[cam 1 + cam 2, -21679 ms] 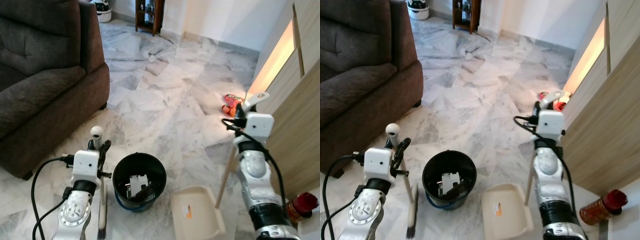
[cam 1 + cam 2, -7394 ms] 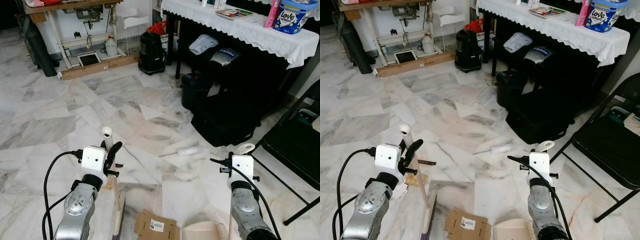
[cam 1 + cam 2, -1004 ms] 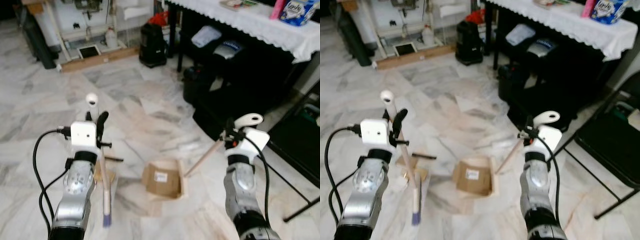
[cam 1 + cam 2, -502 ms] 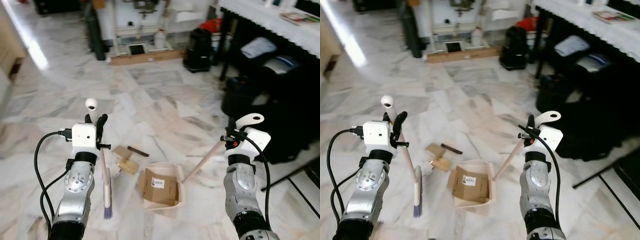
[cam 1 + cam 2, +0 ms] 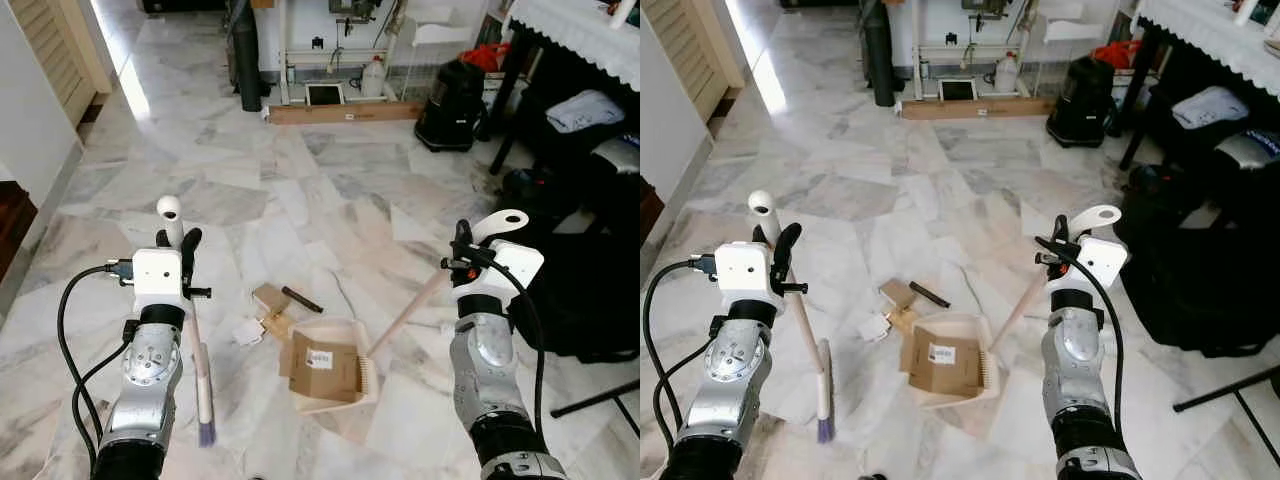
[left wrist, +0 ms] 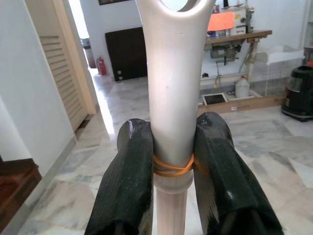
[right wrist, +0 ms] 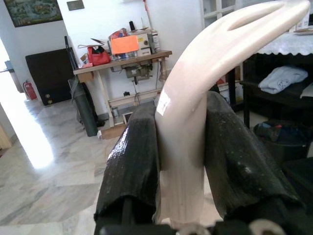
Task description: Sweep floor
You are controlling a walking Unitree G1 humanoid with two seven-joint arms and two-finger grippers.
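A: So, where does the broom (image 5: pixel 195 340) sit?

B: The left gripper (image 6: pixel 171 147) is clamped on its pale handle near the top, fingers (image 6: pixel 129 181) pressed to either side just at an orange rubber band (image 6: pixel 171 169). In the head view the handle runs down from about 9 o'clock to the bristles on the marble floor (image 5: pixel 300 190) at roughly 7 o'clock.

A: And the other arm?

B: The right gripper (image 7: pixel 181 142) squeezes the cream handle of the dustpan (image 5: pixel 335 370), one black finger (image 7: pixel 134 156) on each side of it. The handle slants from about 3 o'clock down to the pan, which rests on the floor near the middle, a little toward 6 o'clock.

A: What lies in the pan?

B: A flattened cardboard box (image 5: pixel 322 365) with a white label, lying across the tray.

A: Anything loose on the floor?

B: Yes: a small brown box piece (image 5: pixel 272 300), a dark stick (image 5: pixel 301 299) and a white scrap (image 5: pixel 246 332), all just beside the pan at its 11 o'clock side, between pan and broom. Toward 1 o'clock stands a black vacuum cleaner (image 5: pixel 447 92); at 3 o'clock a black bag (image 5: pixel 585 295) sits under a table with a white cloth (image 5: pixel 575 25).
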